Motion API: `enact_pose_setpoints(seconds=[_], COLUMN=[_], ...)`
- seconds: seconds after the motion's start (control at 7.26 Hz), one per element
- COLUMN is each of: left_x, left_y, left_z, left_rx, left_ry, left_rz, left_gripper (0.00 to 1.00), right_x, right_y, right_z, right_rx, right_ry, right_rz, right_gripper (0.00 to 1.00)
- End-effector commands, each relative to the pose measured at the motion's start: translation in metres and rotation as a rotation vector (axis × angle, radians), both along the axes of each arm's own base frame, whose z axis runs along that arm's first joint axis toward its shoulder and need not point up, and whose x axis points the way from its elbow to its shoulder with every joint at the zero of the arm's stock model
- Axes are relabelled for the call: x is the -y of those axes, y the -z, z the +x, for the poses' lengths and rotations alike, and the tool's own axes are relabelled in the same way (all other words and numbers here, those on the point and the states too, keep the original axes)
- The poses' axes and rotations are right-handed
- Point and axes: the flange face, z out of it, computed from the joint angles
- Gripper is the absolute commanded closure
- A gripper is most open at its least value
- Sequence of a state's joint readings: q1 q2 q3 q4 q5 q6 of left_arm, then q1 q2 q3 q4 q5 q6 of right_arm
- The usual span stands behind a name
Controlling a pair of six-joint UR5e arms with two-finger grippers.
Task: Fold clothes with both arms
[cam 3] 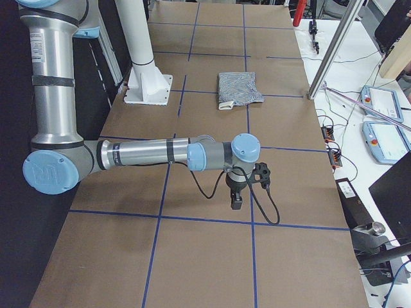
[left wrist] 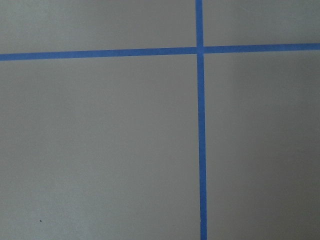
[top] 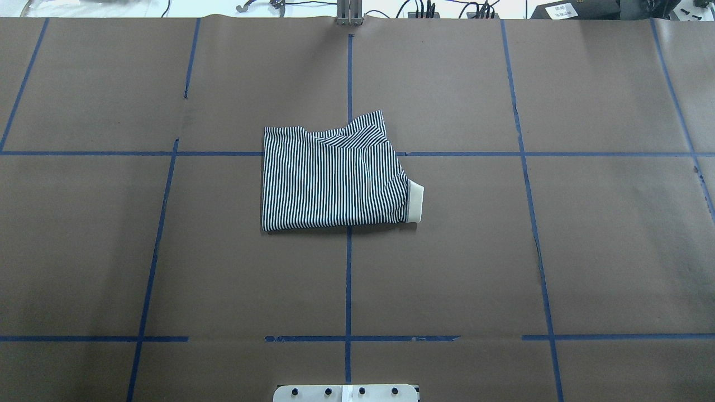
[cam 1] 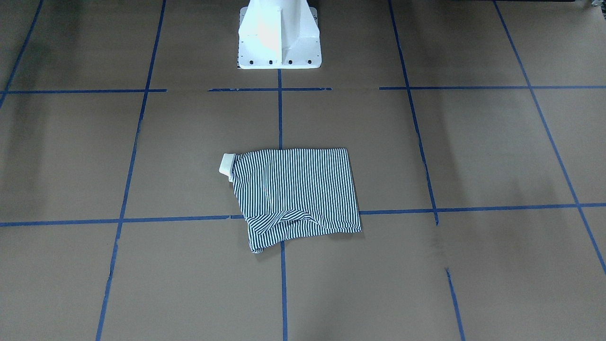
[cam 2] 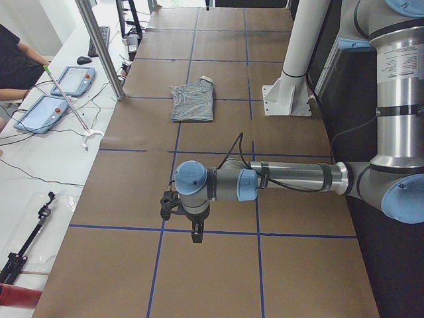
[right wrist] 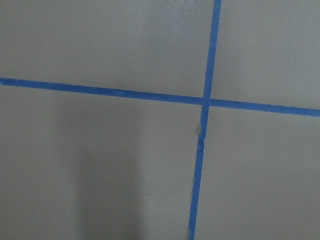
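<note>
The striped polo shirt (cam 1: 296,194) lies folded into a compact rectangle at the table's middle (top: 335,178), its cream collar (top: 415,202) sticking out on one side and a sleeve bunched along the far edge. Nothing touches it. My left arm's gripper (cam 2: 197,235) hangs over bare paper well away from the shirt (cam 2: 193,101); I cannot tell whether it is open or shut. My right arm's gripper (cam 3: 236,202) hangs likewise, far from the shirt (cam 3: 239,86), its state unclear. Both wrist views hold only brown paper and blue tape lines.
The white pedestal base (cam 1: 279,35) stands at the robot's edge of the table. Blue tape lines (top: 348,279) grid the brown paper. A side bench carries tablets (cam 2: 46,109), cables and a metal post (cam 2: 103,46); a person (cam 2: 13,66) sits there.
</note>
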State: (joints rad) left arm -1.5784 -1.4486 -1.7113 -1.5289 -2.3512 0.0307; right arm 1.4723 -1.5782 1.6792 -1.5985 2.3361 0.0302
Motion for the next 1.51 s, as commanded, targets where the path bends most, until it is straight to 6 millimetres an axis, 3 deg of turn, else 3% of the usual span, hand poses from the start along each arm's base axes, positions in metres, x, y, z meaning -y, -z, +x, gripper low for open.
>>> enact_pose_setpoints(seconds=[0.0, 0.41, 0.69, 0.83, 1.38], left_x=[0.001, 0.002, 0.013, 0.012, 0.011], left_y=[0.002, 0.006, 0.024, 0.018, 0.020], left_z=[0.000, -0.001, 0.001, 0.000, 0.001], left_rx=[0.004, 0.000, -0.003, -0.002, -0.002], left_ry=[0.000, 0.002, -0.001, -0.002, -0.004], left_rz=[0.007, 0.037, 0.128, 0.145, 0.147], left_gripper=[0.00, 0.00, 0.00, 0.00, 0.00], right_x=[-0.004, -0.003, 0.001, 0.002, -0.005], right_y=[-0.002, -0.003, 0.005, 0.007, -0.025], right_z=[0.001, 0.002, 0.001, 0.001, -0.001], right_rx=[-0.008, -0.022, -0.016, -0.015, -0.007], right_ry=[0.006, 0.012, 0.022, 0.023, 0.017], right_rz=[0.005, 0.016, 0.042, 0.050, -0.028], right_gripper=[0.00, 0.00, 0.00, 0.00, 0.00])
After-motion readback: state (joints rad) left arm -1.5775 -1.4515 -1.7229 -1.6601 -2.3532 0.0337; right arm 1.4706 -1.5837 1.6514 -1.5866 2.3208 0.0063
